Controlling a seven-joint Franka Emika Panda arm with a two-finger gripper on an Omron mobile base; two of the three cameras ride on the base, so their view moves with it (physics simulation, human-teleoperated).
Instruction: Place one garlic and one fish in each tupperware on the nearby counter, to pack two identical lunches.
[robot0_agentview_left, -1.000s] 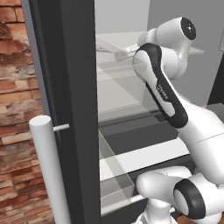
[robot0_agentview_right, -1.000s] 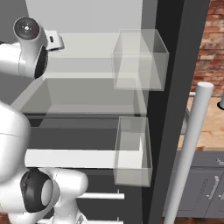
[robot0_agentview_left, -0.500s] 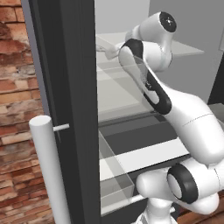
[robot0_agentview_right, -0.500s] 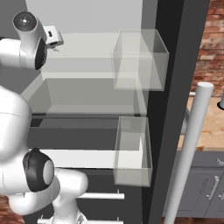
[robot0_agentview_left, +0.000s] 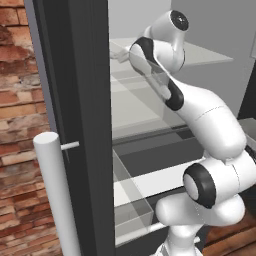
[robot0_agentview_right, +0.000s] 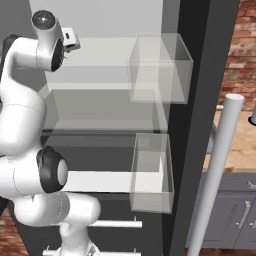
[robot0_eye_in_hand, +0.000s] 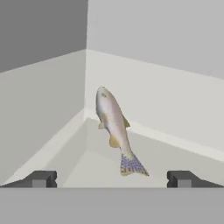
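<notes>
In the hand view, the gripper (robot0_eye_in_hand: 109, 178) stands wide, its 2 dark fingertips (robot0_eye_in_hand: 41, 178) far apart at the bottom of the frame and holding nothing. The fish (robot0_eye_in_hand: 114, 129) lies at frame centre on a pale fridge shelf (robot0_eye_in_hand: 87, 168), near the back corner, its tail toward the fingertips, apart from them.

In the right base view, the arm's hand reaches to the upper shelf (robot0_agentview_right: 100, 45) at upper left.

Kitchen. I'm reaching into an open fridge (robot0_agentview_right: 105, 95): glass shelves, clear door bins (robot0_agentview_right: 160, 67), tall bar handle (robot0_agentview_right: 215, 170). Brick wall (robot0_agentview_left: 20, 115) is showing at the left of the left base view; wood-grain counter (robot0_agentview_right: 237, 145) over grey cabinet fronts (robot0_agentview_right: 235, 215) is sitting at lower right of the right base view.
</notes>
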